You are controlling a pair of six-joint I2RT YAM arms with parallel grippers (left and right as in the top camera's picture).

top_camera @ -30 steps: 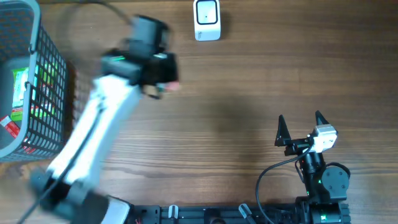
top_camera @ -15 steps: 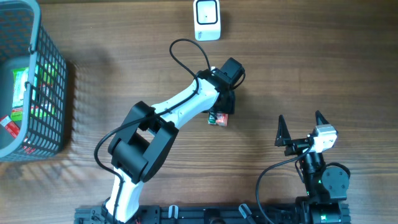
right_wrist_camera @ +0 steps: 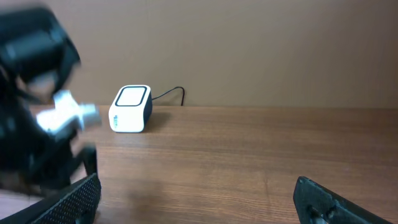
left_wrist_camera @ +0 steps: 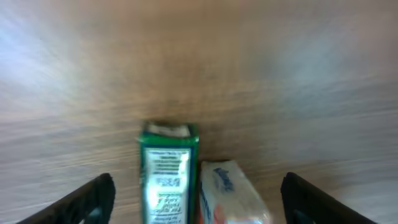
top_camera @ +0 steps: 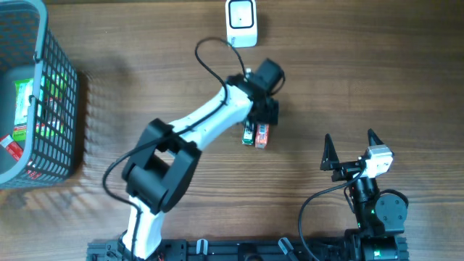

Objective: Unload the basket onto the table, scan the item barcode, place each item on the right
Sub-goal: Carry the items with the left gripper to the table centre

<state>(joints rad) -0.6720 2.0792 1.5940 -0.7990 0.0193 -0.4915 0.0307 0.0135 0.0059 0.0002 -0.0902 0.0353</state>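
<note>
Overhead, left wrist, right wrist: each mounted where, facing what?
Overhead: above wooden table, straight down; left arm, right arm, white cube scanner, green box, red-white box.
Left wrist: on left arm, facing down at both boxes; left tool open.
Right wrist: low, facing across table at scanner; right tool open.
Shared: scanner, in overhead and right wrist.

Between jaws of my left gripper (left_wrist_camera: 199, 200): small green printed carton (left_wrist_camera: 166, 180) and red-white carton, both cut off by bottom edge, print too blurred to read. Overhead, my wrist housing hides jaws and packs' far ends. Right wrist view: my left arm (right_wrist_camera: 34, 93) just dark blur. Grey mesh basket (top_camera: 67, 134), well away from gripper: contents unreadable.
</note>
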